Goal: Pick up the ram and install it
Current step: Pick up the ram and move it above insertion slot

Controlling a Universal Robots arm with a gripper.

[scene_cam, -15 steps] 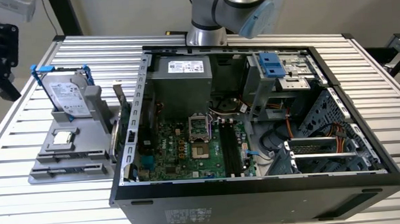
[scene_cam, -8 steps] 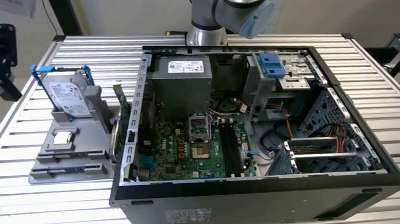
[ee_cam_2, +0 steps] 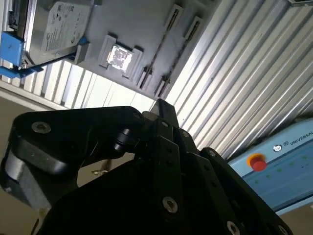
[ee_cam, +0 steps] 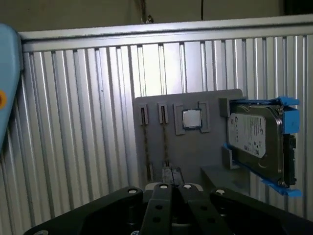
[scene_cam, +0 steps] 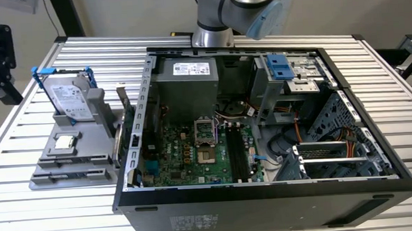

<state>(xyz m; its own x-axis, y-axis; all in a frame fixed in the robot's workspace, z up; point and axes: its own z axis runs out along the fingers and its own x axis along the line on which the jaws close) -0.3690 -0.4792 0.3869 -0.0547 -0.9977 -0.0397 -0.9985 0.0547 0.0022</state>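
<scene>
Lengthwise, ram (scene_cam: 78, 175) lies along grey holder's (scene_cam: 88, 156) edge.

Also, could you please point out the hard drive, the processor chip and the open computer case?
hard drive (scene_cam: 71, 98), exterior view, on its labelled face.
processor chip (ee_cam: 191, 119), first wrist view, on its metal lid.
computer case (scene_cam: 267, 201), exterior view, on its near black wall.
</scene>
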